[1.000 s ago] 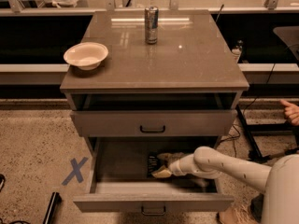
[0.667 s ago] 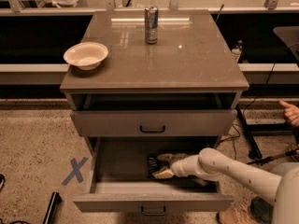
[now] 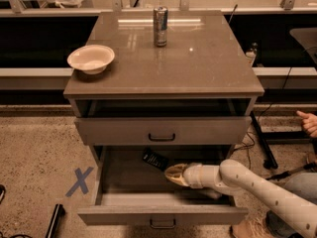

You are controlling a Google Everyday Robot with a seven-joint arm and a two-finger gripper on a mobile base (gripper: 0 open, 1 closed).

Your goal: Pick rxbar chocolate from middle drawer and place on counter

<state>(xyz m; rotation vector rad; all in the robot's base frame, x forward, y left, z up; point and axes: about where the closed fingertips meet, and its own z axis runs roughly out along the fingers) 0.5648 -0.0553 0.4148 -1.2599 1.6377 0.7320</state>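
Gripper [image 3: 174,174], its spread impossible to tell, reaches inside the open middle drawer [image 3: 124,215] just beside the rxbar chocolate [image 3: 155,159]; can [image 3: 160,26] and bowl [image 3: 91,58] sit on the glossy counter [image 3: 198,63] above speckled floor [image 3: 34,157].

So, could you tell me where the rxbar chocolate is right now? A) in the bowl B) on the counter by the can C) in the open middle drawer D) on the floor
C: the rxbar chocolate lies flat inside the open middle drawer, close to the gripper, which reaches into that drawer.
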